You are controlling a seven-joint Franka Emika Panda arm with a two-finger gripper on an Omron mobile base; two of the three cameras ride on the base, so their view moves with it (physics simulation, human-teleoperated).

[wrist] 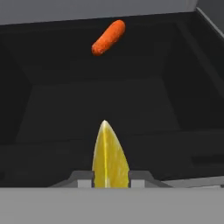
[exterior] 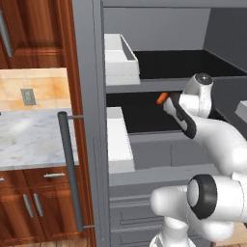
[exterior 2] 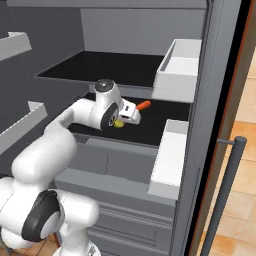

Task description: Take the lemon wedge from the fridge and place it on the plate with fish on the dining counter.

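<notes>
The fridge [exterior: 91, 96] [exterior 2: 215, 75] stands open, and my arm reaches onto its dark middle shelf [exterior 2: 165, 112]. The lemon wedge [wrist: 109, 157] is a small yellow piece standing point-up between my fingertips. From the right base view the lemon wedge [exterior 2: 119, 123] peeks out yellow under the hand. My gripper [wrist: 110, 181] [exterior 2: 123, 121] is shut on it, just above the shelf. The plate and the dining counter are out of view.
A small orange elongated item [wrist: 108, 37] [exterior: 162, 98] [exterior 2: 144, 105] lies farther back on the same shelf. White door bins [exterior: 119, 53] [exterior 2: 167, 155] flank the opening. A long bar handle [exterior: 70, 169], brown cabinets and a marble counter [exterior: 29, 135] lie left of the fridge.
</notes>
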